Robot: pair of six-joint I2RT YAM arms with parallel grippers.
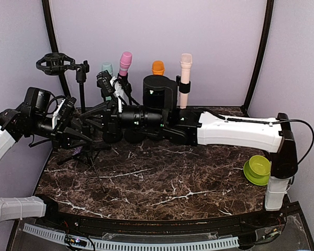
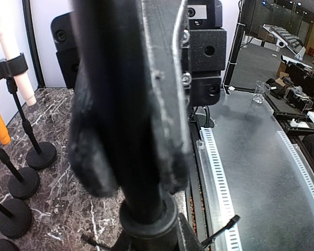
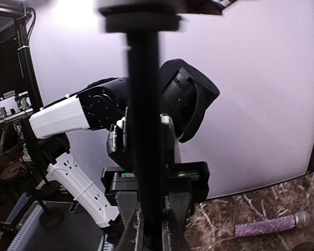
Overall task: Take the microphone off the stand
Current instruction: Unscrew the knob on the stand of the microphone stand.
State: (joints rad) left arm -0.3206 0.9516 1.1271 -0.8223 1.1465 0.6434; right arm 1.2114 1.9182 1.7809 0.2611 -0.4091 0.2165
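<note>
pale lilac backdrop wall (image 1: pixel 157 31), dark brown white-veined marble tabletop (image 1: pixel 172 178), black curved poles (image 1: pixel 259 52) at both sides

Top camera overlooks the table (image 1: pixel 162 183); both wrist cameras hug, seemingly, one stand (image 3: pixel 144 104).

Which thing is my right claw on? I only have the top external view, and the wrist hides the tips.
Observer: In the right wrist view, the right claw is shut on a thin black pole that runs up between its fingers.
Operator: And the left claw?
Observer: The left wrist view shows the left claw shut on a thicker stand tube, just below a round collar.
Operator: Is any microphone lying loose where I can't see it?
Observer: Yes. In the right wrist view, a purple microphone lies flat on the marble table, off to the right of the pole.
</note>
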